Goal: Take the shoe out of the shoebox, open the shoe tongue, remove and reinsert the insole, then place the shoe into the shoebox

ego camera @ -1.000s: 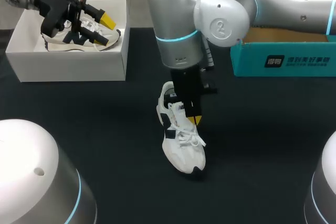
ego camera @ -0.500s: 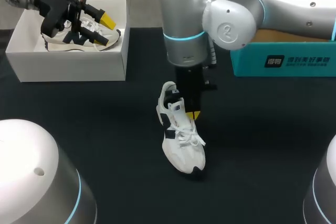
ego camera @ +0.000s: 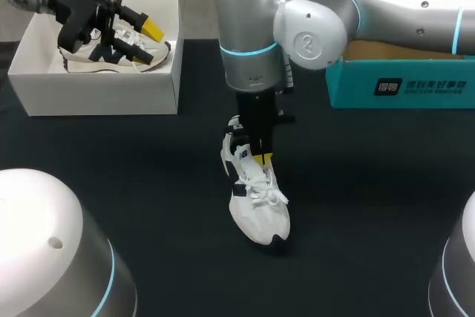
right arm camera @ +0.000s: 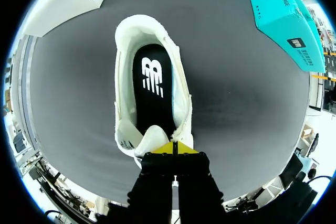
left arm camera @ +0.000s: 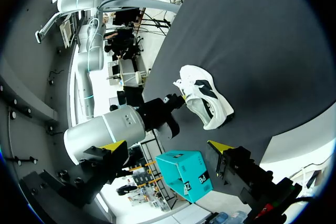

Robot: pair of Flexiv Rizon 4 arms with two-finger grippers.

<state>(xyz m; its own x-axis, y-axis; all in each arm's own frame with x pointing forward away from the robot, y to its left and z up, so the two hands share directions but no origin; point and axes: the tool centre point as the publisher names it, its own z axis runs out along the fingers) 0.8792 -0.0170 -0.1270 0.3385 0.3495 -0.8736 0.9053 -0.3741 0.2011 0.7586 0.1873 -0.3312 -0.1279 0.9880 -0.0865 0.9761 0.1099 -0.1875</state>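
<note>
Shoe stands upright on the counter, approx mid-counter, toe toward the near edge, heel toward the far edge. Right hand sits directly over it at the tongue, just behind the laces. Its tips are together w/ no gap, touching the tongue's top edge; can't tell if any of the tongue is pinched btwn them. In the right wrist view the shoe opens out ahead of the hand, w/ the black insole lying flat inside, visible from heel to tongue. Right arm comes in from the right edge and reaches past the middle, last link vertical, fingers pointing straight down.

Left hand hovers over the white shoebox at the far-left corner, well apart from the shoe, fingers pointing toward the right edge and slightly down. Its 2 fingers are spread wide w/ nothing btwn them. A 2nd shoe lies in the box, partly hidden by the hand. Teal box sits at the far-right edge.
</note>
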